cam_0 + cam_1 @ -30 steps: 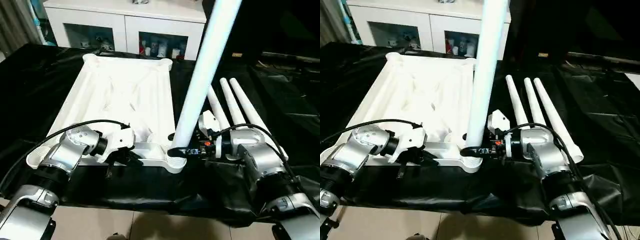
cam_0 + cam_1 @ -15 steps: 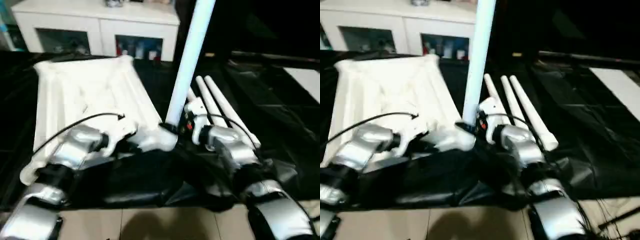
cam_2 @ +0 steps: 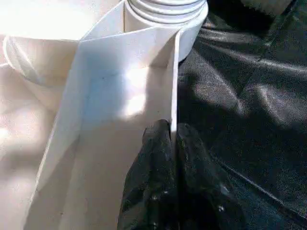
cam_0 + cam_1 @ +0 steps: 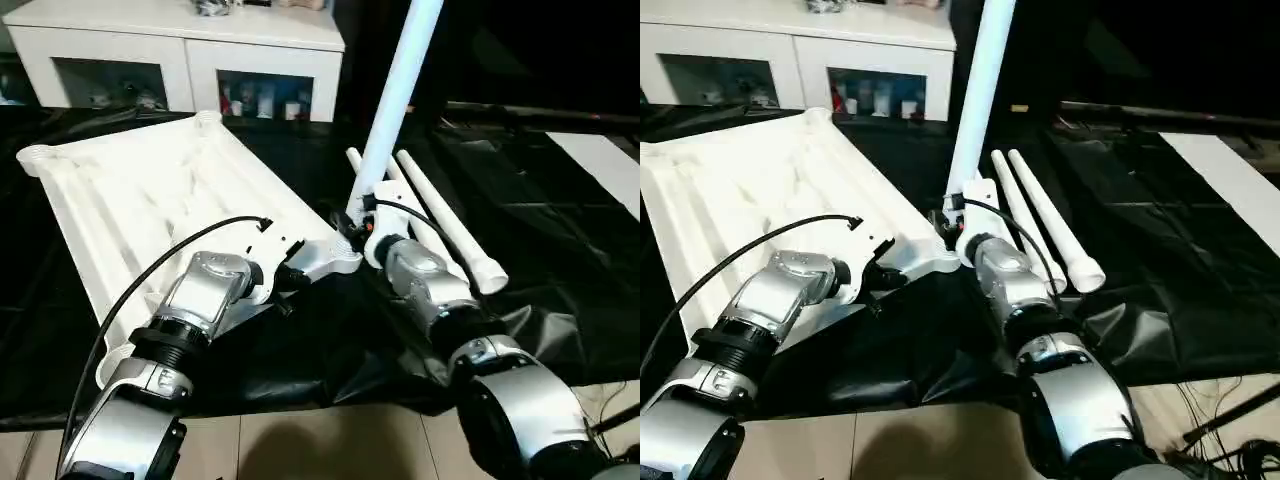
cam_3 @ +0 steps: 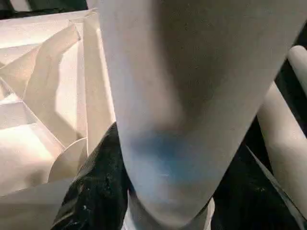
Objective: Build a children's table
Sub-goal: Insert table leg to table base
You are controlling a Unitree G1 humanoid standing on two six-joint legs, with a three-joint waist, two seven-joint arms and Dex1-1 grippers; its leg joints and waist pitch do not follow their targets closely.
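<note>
- Right tool (image 4: 357, 222) is clamped around the base of the upright leg (image 4: 395, 95), which stands tilted in the top's (image 4: 130, 200) near corner socket (image 4: 340, 258).
- Left tool (image 3: 172, 143) is pinched shut on the top's thin rim beside that socket.
- Top lies ribbed side up, all white, on the black bench (image 4: 560, 230); spare legs (image 4: 450, 220) lie just beyond the right tool.

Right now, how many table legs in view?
4: one upright leg standing in the tabletop's near corner socket, held by the right gripper; three loose legs lying side by side on the black cloth beyond. One is partly hidden behind the upright one.
</note>
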